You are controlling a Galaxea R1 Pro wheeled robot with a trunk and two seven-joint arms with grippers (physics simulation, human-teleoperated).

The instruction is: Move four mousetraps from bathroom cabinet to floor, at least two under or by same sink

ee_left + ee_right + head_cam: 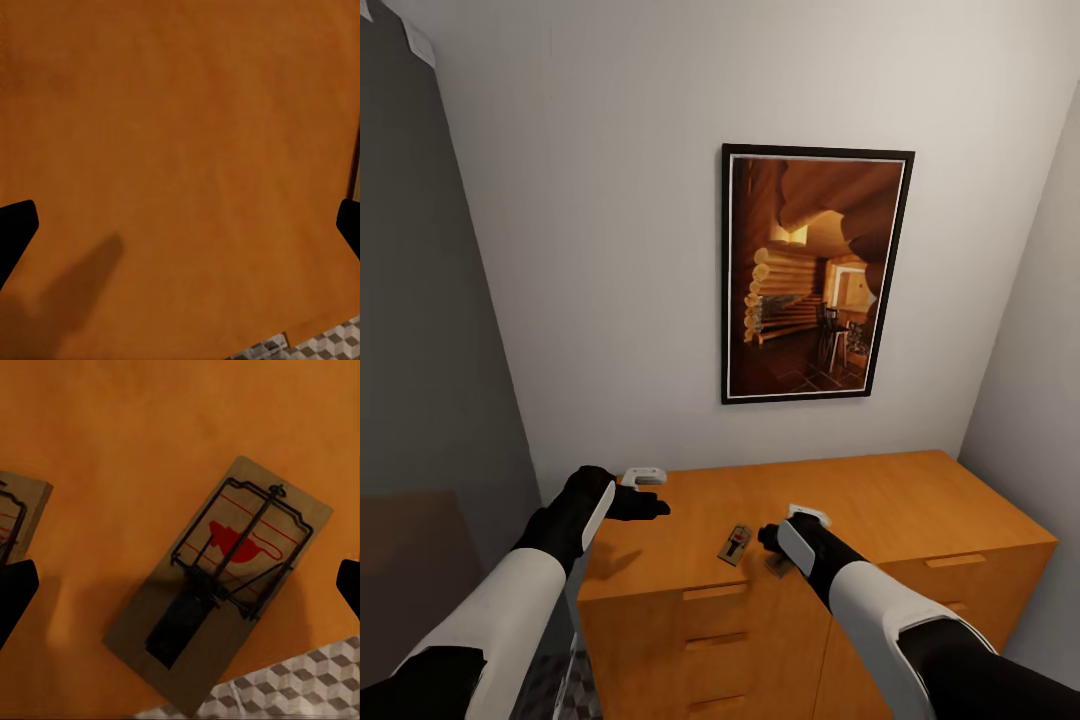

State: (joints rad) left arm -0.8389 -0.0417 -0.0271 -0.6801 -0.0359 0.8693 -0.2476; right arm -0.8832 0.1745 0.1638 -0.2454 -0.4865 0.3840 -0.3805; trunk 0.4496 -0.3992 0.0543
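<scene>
Orange-brown cabinet (880,500) against a pale wall, beneath a framed picture (815,272) of a log interior. One mousetrap (736,544) lies flat on the cabinet top near its front edge; a second mousetrap (15,514) lies beside another trap (221,577) under the right gripper (180,585), jaws wide apart, empty. Left gripper (180,225) hovers over bare top, jaws wide apart, empty. Patterned bathroom floor (300,686) shows past the cabinet edge.

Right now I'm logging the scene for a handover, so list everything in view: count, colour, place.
mousetraps: two seen, brown wood with dark wire and red spot, on the cabinet top near its front edge
cabinet: one, orange-brown, against the wall
framed picture: one, black frame, above the cabinet
bathroom floor: cube-patterned tiles, below the cabinet front
left gripper: black, over the cabinet top, open
right gripper: black, above a mousetrap, open
</scene>
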